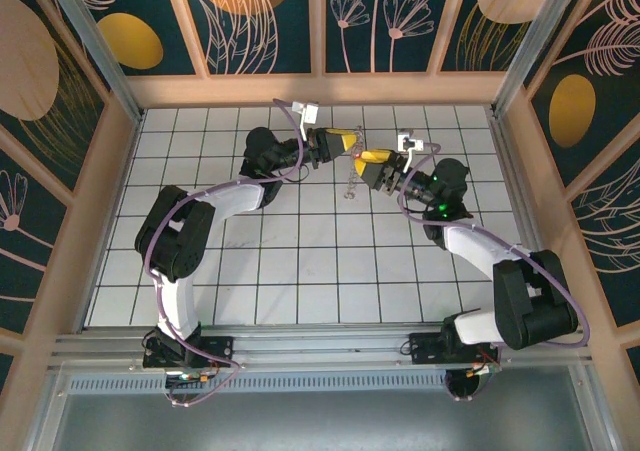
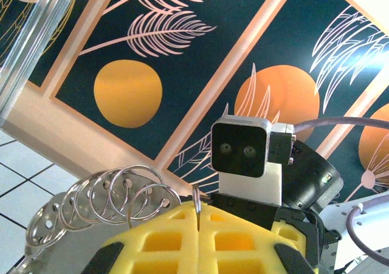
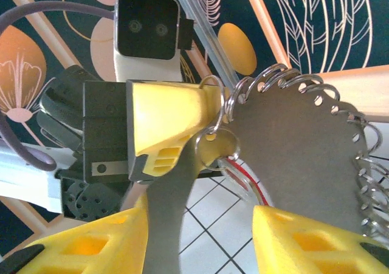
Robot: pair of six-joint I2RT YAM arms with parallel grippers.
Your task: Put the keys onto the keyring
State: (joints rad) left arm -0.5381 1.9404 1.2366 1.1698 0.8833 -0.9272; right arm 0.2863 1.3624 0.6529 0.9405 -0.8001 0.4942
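My left gripper (image 2: pixel 199 208) is shut, its yellow pads pinching the thin edge of one ring of the keyring (image 2: pixel 109 195), a bunch of silvery rings and flat plates fanning out to the left. From above, the left gripper (image 1: pixel 348 143) and right gripper (image 1: pixel 372 161) meet over the far middle of the floor, and the keyring (image 1: pixel 352 183) dangles below them. My right gripper (image 3: pixel 200 225) is open. A blurred grey metal strip (image 3: pixel 164 213) hangs from a small ring (image 3: pixel 217 146) and passes between its fingers by the left one. A red-edged piece (image 3: pixel 243 178), apparently the key, hangs behind that ring.
White tiled floor (image 1: pixel 300 261) stretches toward the arm bases. Patterned wall panels and a wooden frame (image 1: pixel 320 86) close the far side and both flanks. The right wrist's camera housing (image 2: pixel 242 147) sits close in front of the left fingers.
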